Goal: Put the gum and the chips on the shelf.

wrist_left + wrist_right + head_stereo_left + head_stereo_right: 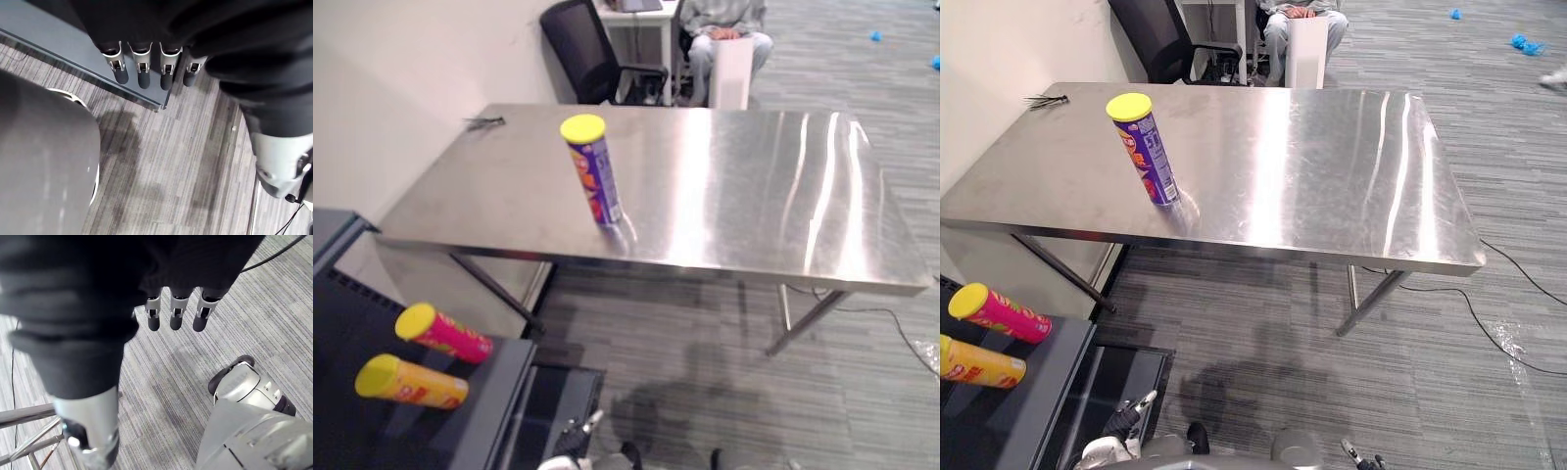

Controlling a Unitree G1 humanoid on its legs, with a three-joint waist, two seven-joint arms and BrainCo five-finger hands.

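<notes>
A steel table [1332, 166] stands on grey carpet. Left of it, the dark shelf [499, 377] carries a pink can [443, 333] and an orange can [411, 382], both standing upright. The purple chips can [593, 171] stands near the table's front edge, left of centre. The left hand [142, 68] and right hand [176, 308] hang slack-fingered and empty. The next move is probably to reach for the chips.

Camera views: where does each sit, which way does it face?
Left eye view: on the head, looking down at the steel table, the upright purple chips can and the shelf at lower left.
Right eye view: same head, slightly offset; same scene, a seated person beyond the table.
Left wrist view: along the open left hand, down at carpet.
Right wrist view: along the open right hand, down at carpet.
Shared: eye views show table, can, shelf; wrist views show carpet.
</notes>
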